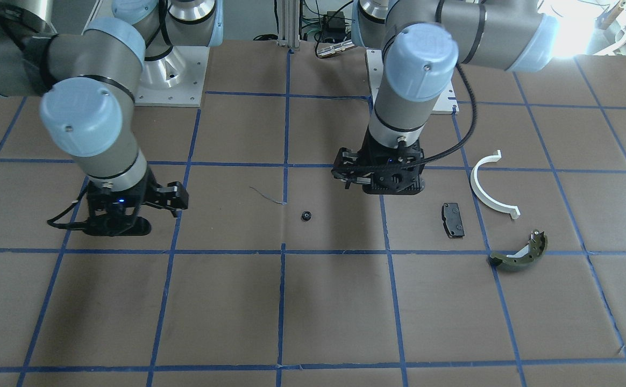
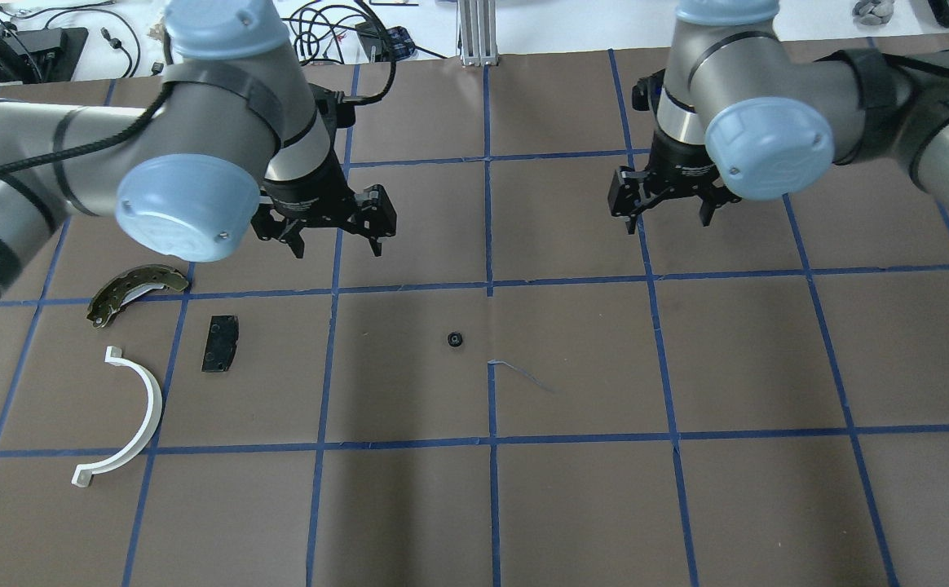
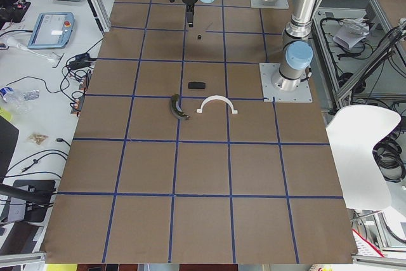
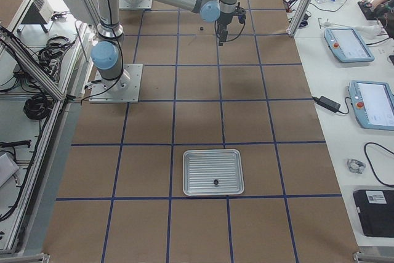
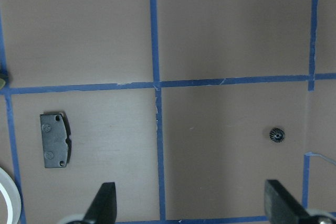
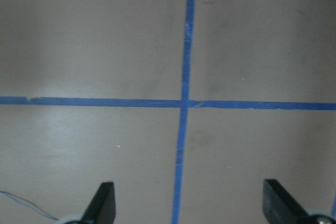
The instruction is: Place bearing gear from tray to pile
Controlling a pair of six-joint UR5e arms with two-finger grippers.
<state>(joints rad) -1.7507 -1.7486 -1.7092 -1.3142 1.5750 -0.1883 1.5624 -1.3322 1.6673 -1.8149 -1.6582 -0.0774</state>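
Note:
The bearing gear (image 2: 454, 338) is a small black toothed ring lying alone on the brown table, near the middle; it also shows in the front view (image 1: 306, 216) and the left wrist view (image 5: 276, 135). The pile lies to its left: a white half-ring arc (image 2: 128, 420), a black rectangular pad (image 2: 220, 344) and an olive-green curved shoe (image 2: 134, 289). My left gripper (image 2: 337, 244) is open and empty, hovering behind and between the pad and the gear. My right gripper (image 2: 667, 222) is open and empty over bare table, far right of the gear.
A metal tray (image 4: 197, 158) sits far down the table in the right side view, with one small dark part (image 4: 215, 182) in it. Blue tape lines grid the table. A thin loose thread (image 2: 523, 373) lies beside the gear.

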